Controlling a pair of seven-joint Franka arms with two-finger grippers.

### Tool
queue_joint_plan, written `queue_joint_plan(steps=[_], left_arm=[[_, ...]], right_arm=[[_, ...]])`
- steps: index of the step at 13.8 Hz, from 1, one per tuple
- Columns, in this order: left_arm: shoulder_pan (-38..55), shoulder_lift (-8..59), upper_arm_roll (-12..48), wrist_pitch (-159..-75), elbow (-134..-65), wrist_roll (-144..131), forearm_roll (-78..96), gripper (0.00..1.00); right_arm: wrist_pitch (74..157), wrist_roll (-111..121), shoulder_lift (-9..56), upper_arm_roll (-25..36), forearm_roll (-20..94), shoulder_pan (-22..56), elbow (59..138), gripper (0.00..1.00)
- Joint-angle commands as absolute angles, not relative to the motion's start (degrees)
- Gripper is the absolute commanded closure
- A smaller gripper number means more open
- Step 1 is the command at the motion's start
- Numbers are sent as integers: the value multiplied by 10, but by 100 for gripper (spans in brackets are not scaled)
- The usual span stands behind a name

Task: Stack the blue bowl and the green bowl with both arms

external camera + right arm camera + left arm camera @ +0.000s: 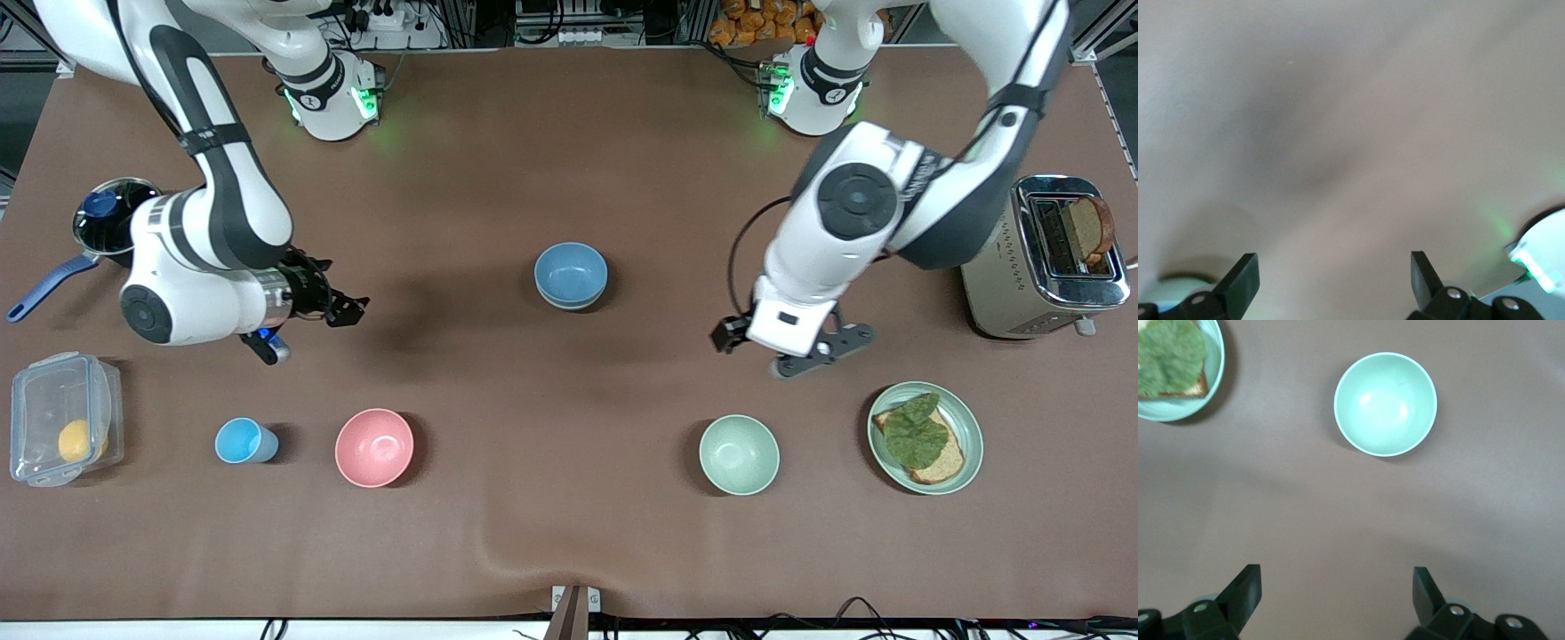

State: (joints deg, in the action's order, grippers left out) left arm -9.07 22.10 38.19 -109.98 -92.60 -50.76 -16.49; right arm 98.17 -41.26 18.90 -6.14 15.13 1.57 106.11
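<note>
The blue bowl (570, 271) stands at the middle of the table, nested in a second bowl. Only that bowl's greyish-green rim (571, 306) shows at the nearer edge; I take it for the green bowl. My left gripper (822, 353) hangs open and empty over bare table, apart from the stack, toward the left arm's end. Its open fingers show in the left wrist view (1337, 587). My right gripper (342, 298) is open and empty over bare table toward the right arm's end, and also shows in the right wrist view (1333, 267).
A paler mint-green bowl (739, 454) sits near the front, also in the left wrist view (1385, 404). Beside it is a green plate (965, 418) with toast. A pink bowl (374, 447), a light-blue cup (242, 441), a plastic box (62, 418), a pan (111, 218) and a toaster (1045, 258) stand around.
</note>
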Motion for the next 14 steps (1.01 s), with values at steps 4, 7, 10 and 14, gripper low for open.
queue_joint_plan(steps=[4, 7, 10, 14], left_arm=[[51, 96, 158, -1035, -969, -318, -55, 0], [50, 60, 133, -994, -982, -271, -53, 0], [58, 34, 105, -953, -982, -223, -53, 0], [59, 8, 82, -917, -976, -148, -48, 0]], right_arm=[[960, -334, 134, -80, 103, -20, 1013, 0], [958, -326, 127, -109, 89, -43, 962, 0], [959, -230, 107, -121, 68, -67, 908, 0], [936, -146, 81, -125, 32, -61, 861, 0]])
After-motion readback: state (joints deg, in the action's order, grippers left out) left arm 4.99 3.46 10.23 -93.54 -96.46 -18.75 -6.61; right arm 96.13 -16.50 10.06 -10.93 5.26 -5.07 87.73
